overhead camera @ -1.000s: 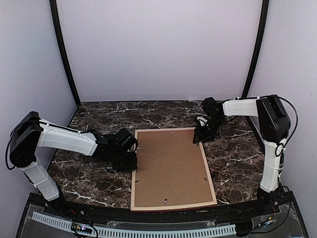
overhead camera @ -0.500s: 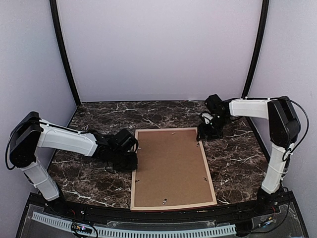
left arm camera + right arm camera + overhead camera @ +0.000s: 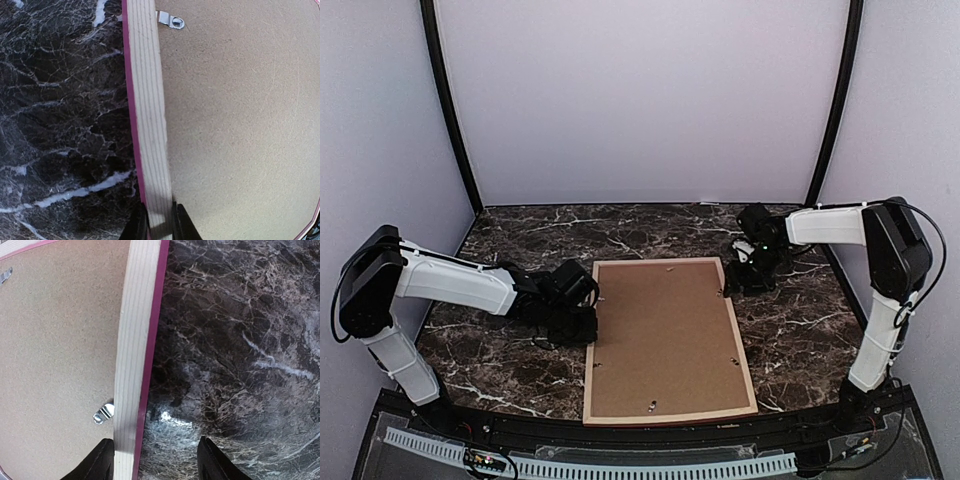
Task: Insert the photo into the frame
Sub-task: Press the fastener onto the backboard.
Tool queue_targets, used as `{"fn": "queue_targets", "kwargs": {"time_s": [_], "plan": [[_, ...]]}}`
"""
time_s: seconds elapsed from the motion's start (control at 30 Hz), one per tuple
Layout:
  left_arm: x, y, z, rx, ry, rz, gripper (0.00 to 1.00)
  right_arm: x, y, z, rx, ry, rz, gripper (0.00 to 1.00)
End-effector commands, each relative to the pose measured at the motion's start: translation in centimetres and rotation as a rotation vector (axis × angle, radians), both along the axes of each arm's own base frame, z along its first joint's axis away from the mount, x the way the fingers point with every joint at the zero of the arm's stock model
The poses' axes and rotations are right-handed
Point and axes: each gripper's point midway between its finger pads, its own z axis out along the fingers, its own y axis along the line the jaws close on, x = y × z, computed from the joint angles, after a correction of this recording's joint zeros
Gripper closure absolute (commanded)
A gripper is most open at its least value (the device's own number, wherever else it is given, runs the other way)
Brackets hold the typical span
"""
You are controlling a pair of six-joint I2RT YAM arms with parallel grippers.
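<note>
The frame (image 3: 742,350) lies face down on the marble table, its pale rails edged pink, with the brown backing board (image 3: 660,335) set in it. The photo is hidden. My left gripper (image 3: 588,322) is shut on the frame's left rail (image 3: 147,130); the rail sits pinched between its fingers (image 3: 134,231). My right gripper (image 3: 745,282) is open at the frame's upper right; one finger is just inside the right rail (image 3: 134,365), the other (image 3: 212,462) over bare table.
Small metal turn clips (image 3: 103,413) hold the backing board; one also shows by the left rail (image 3: 171,20). The dark marble table (image 3: 500,360) ends at a black front edge. Grey walls and black poles enclose the back and sides.
My right gripper has moved right and toward me along the frame's top right corner to the right rail. The left gripper and frame have not moved.
</note>
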Motion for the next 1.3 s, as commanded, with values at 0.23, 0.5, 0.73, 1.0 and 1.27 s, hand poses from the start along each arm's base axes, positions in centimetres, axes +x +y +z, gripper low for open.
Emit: {"fn": "queue_targets", "kwargs": {"time_s": [0.23,0.5,0.73,1.0,1.27], "plan": [[0.0,-0.5,0.5,-0.025,-0.021,-0.024,0.92,0.2,0.9,-0.9,0.005,-0.001,-0.005,0.43],[-0.1,-0.5,0.4,-0.022,-0.019,-0.026,0.92,0.3,0.5,-1.6,-0.045,0.001,-0.031,0.45],[-0.1,-0.4,0.5,-0.02,-0.022,-0.026,0.92,1.7,-0.1,-1.4,-0.095,-0.04,-0.065,0.47],[-0.2,-0.3,0.3,-0.009,-0.016,-0.035,0.93,3.3,0.5,-1.3,-0.085,-0.077,-0.086,0.47],[-0.3,-0.3,0.1,-0.002,-0.014,-0.048,0.97,4.7,0.2,-0.6,-0.105,-0.13,-0.116,0.45]]}}
